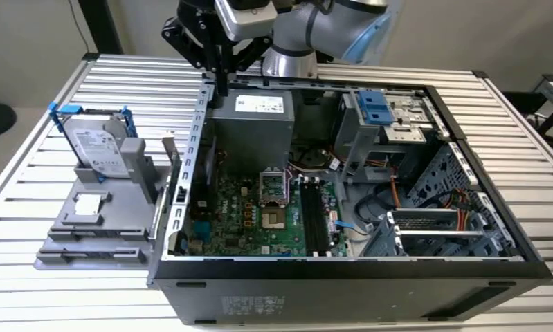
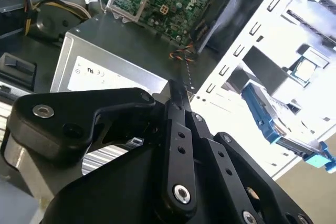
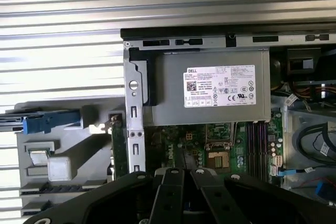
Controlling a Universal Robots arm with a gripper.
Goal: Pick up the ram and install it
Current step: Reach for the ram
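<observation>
On the exterior view's left, the grey holder (image 1: 91,235) sits on the slatted table (image 1: 27,290) with the hard drive (image 1: 96,145) standing in it. At the holder's edge nearest the computer case (image 1: 350,290) stands a thin upright slab that I take for the ram (image 1: 171,166). In the first wrist view the ram (image 3: 119,150) reads as a narrow dark-green strip just beside the case's side wall. By my reading it has not been picked up.

Further right and higher, my gripper (image 1: 223,93) hangs over the rear corner of the case, above the power supply (image 1: 253,131) and well apart from the ram. In both wrist views the fingers (image 2: 176,129) (image 3: 170,192) meet at their tips with nothing I can make out between them, so I read the jaws as clenched and empty.

The step in hand is the pickup. To do it well, I'd want the jaws spread before descending. The pads should meet the stick's two flat faces, centred along its length so it can't pivot. The wall stands right beside it, leaving the finger on that side little room. A straight, gentle descent and lift seems safest, since a thin board flexes and its chips scrape easily.

Right again, the black memory slots (image 1: 313,218) look empty to me.
</observation>
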